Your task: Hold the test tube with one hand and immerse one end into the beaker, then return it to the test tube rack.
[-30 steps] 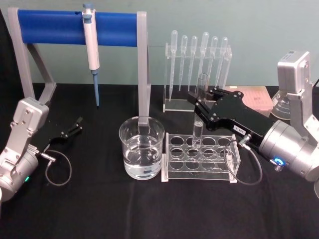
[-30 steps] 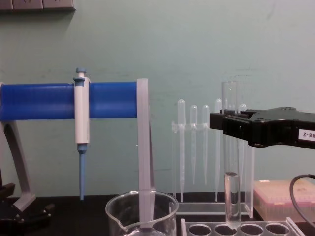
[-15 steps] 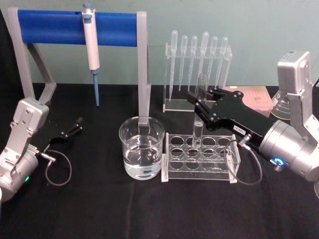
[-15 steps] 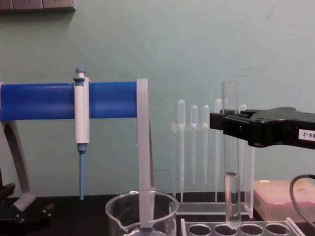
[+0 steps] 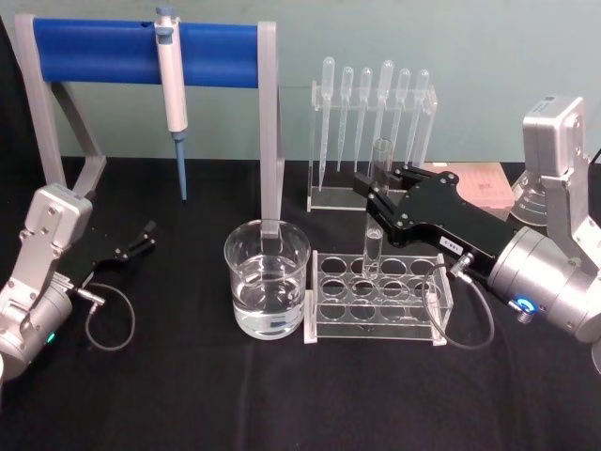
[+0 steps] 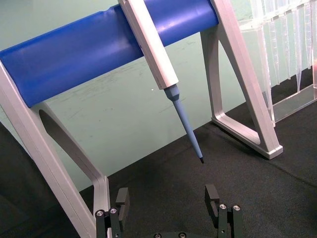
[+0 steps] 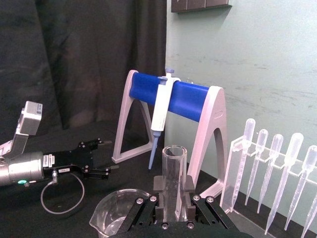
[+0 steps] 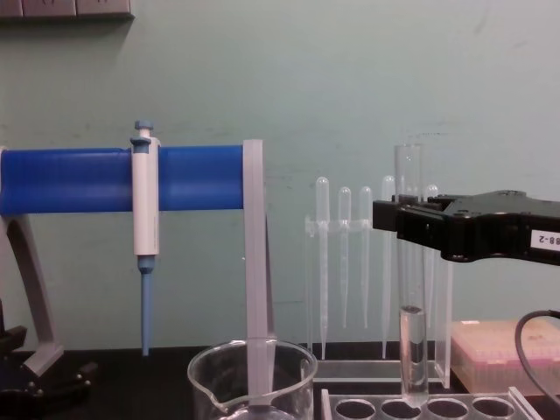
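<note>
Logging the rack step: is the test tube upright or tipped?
Upright: the test tube stands vertical in the right gripper, its bottom at a rack hole.

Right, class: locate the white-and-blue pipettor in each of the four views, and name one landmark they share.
Head view: pipettor hangs upper left, far from the right hand gripping the test tube.
Chest view: pipettor left of centre, tip pointing down.
Left wrist view: pipettor slants across the blue bar, beyond the open left hand.
Right wrist view: pipettor beyond the test tube's rim.
Shared landmark: the blue bar it hangs on.
</note>
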You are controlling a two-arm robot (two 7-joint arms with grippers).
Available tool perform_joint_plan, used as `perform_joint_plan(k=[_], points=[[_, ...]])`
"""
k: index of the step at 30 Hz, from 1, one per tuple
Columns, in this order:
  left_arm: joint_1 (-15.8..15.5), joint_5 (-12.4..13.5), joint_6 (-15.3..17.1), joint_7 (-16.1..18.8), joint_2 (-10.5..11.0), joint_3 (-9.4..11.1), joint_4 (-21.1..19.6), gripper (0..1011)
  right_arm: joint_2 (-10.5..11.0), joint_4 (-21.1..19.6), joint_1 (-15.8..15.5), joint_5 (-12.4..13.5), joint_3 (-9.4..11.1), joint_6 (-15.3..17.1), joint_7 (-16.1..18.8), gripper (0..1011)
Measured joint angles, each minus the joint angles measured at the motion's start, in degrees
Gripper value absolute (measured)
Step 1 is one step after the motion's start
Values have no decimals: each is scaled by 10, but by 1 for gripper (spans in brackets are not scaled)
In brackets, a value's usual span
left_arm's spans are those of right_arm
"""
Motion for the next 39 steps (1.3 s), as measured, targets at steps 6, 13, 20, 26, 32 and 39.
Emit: perform_joint_plan(k=[6,13,20,26,32,39], points=[[0,0,0,0,0,0,0,1000,0,0,0,0,0,0,0,225],[0,0,0,0,0,0,0,1000,0,0,0,0,0,0,0,225],[0,0,0,0,0,0,0,1000,0,0,0,0,0,0,0,225],[0,0,0,0,0,0,0,1000,0,0,0,0,0,0,0,225],[0,0,0,0,0,0,0,1000,0,0,0,0,0,0,0,225],[0,0,0,0,0,0,0,1000,0,0,0,0,0,0,0,225]])
